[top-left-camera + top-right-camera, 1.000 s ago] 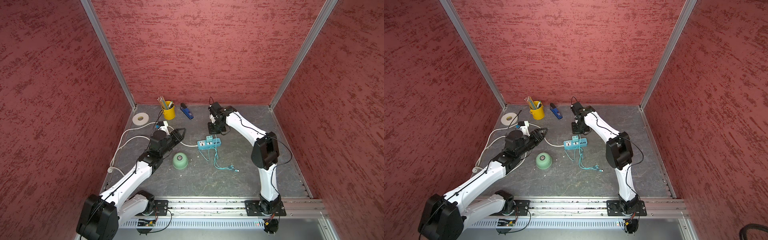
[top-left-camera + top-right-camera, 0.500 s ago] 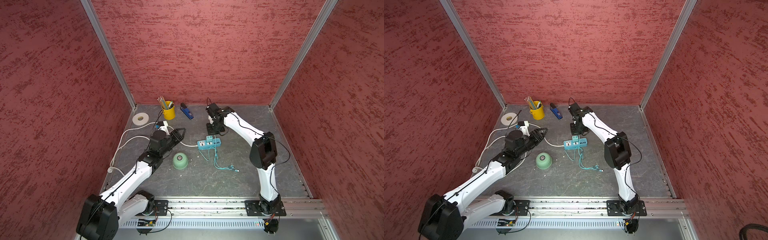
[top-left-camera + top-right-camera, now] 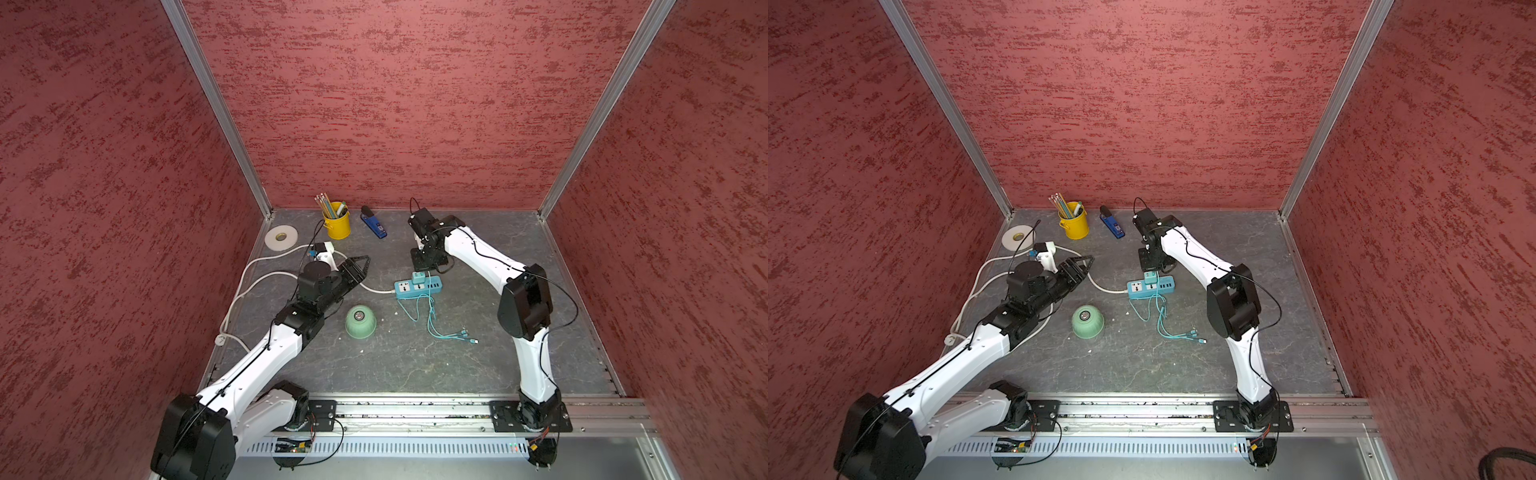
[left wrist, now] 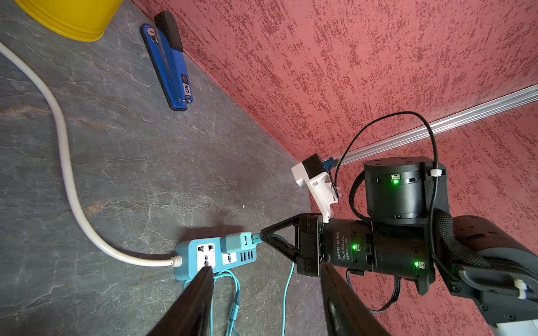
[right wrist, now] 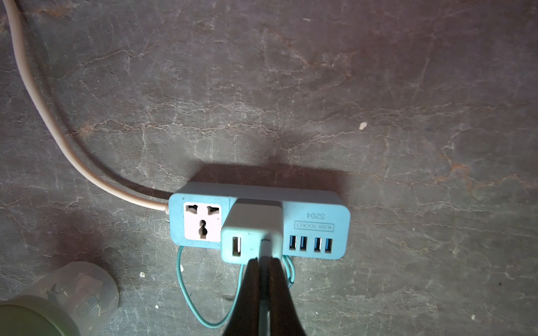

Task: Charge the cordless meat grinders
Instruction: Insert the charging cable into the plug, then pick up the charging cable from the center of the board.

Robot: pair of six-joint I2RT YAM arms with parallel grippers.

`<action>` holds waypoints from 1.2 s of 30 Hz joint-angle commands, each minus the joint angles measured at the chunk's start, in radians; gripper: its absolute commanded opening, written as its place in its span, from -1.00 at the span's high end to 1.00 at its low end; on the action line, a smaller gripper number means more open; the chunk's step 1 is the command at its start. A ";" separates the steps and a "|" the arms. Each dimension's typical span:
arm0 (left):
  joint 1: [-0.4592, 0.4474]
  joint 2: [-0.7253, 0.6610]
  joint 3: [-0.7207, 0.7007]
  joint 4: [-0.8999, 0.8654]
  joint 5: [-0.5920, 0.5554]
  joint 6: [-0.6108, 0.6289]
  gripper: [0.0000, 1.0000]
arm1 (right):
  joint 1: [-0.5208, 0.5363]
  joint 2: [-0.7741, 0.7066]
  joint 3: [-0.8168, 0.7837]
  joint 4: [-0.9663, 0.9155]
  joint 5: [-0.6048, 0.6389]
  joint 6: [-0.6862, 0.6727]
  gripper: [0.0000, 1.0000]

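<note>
Now right jaws clench the teal cable plug — left jaws parted, empty

The cordless meat grinder, near the power strip, appears blurred and cut off by the edge of the right wrist view. Fingers of the right gripper hide most of the cable plug at the strip's adapter. The free connectors near the strip are too small to identify.
</note>
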State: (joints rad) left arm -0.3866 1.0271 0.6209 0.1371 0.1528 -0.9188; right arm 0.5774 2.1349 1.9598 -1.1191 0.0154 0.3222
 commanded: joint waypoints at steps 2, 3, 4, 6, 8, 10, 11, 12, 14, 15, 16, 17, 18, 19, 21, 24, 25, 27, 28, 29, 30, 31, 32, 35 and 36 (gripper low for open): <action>0.007 -0.009 -0.010 0.002 0.001 0.018 -0.20 | 0.006 0.058 0.007 -0.041 -0.005 -0.013 0.54; 0.007 -0.009 -0.008 0.003 0.003 0.019 -0.20 | 0.006 0.057 0.033 -0.050 -0.009 -0.017 0.45; 0.006 -0.008 -0.006 0.004 0.005 0.019 -0.20 | 0.007 0.056 0.063 -0.060 -0.007 -0.020 0.33; 0.005 -0.009 -0.003 0.006 0.005 0.018 -0.21 | 0.008 0.046 0.105 -0.064 0.005 -0.021 0.13; 0.005 -0.013 0.000 0.004 0.004 0.020 -0.20 | 0.007 0.028 0.144 -0.064 0.018 -0.023 -0.09; 0.006 -0.015 0.003 0.004 0.004 0.021 -0.20 | 0.007 0.003 0.162 -0.053 0.021 -0.023 -0.30; 0.006 -0.015 0.003 0.003 0.004 0.023 -0.21 | 0.008 -0.017 0.160 -0.040 0.017 -0.027 -0.40; 0.006 -0.016 0.005 0.004 0.004 0.024 -0.20 | 0.007 -0.039 0.150 -0.024 0.014 -0.029 -0.49; 0.005 -0.014 0.004 0.005 0.004 0.032 -0.21 | 0.007 -0.100 0.096 0.029 0.018 -0.038 -0.66; 0.005 -0.013 0.004 0.006 0.003 0.036 -0.21 | 0.006 -0.131 0.061 0.058 0.025 -0.040 -0.72; 0.005 -0.013 0.005 0.007 0.001 0.043 -0.20 | 0.005 -0.166 0.017 0.092 0.037 -0.039 -0.76; 0.005 -0.014 0.009 0.009 0.002 0.055 -0.20 | 0.004 -0.205 -0.026 0.123 0.055 -0.034 -0.78; 0.006 -0.015 0.013 0.010 0.004 0.074 -0.19 | 0.004 -0.243 -0.067 0.148 0.073 -0.026 -0.78; 0.004 -0.018 0.017 0.009 0.004 0.104 -0.19 | 0.003 -0.285 -0.118 0.176 0.097 -0.013 -0.78; 0.005 -0.029 0.029 0.015 0.007 0.181 -0.18 | -0.002 -0.362 -0.216 0.216 0.153 0.014 -0.78; 0.000 -0.045 0.033 0.070 0.048 0.335 -0.18 | -0.028 -0.466 -0.365 0.246 0.222 0.059 -0.76; -0.010 -0.048 0.033 0.099 0.073 0.391 -0.18 | -0.046 -0.502 -0.415 0.258 0.234 0.077 -0.76; -0.052 -0.044 0.041 0.128 0.102 0.511 -0.18 | -0.107 -0.572 -0.525 0.304 0.173 0.108 -0.76; -0.093 -0.039 0.053 0.124 0.113 0.598 -0.18 | -0.173 -0.612 -0.597 0.346 0.082 0.127 -0.75; -0.136 -0.033 0.067 0.108 0.116 0.673 -0.18 | -0.244 -0.642 -0.663 0.384 -0.011 0.147 -0.73; -0.192 -0.021 0.084 0.084 0.114 0.766 -0.18 | -0.327 -0.675 -0.737 0.431 -0.111 0.174 -0.67; -0.252 -0.005 0.101 0.057 0.111 0.855 -0.19 | -0.394 -0.720 -0.805 0.475 -0.182 0.195 -0.63; -0.301 0.011 0.114 0.036 0.105 0.918 -0.20 | -0.441 -0.746 -0.848 0.504 -0.225 0.208 -0.62; -0.444 0.088 0.146 -0.011 0.103 1.086 -0.23 | -0.531 -0.790 -0.921 0.549 -0.269 0.232 -0.60; -0.486 0.124 0.161 -0.027 0.101 1.131 -0.24 | -0.555 -0.799 -0.935 0.555 -0.275 0.239 -0.60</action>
State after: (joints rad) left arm -0.8040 1.0920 0.7586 0.1802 0.2413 -0.0483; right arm 0.0364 1.3823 1.0382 -0.6758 -0.1242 0.5106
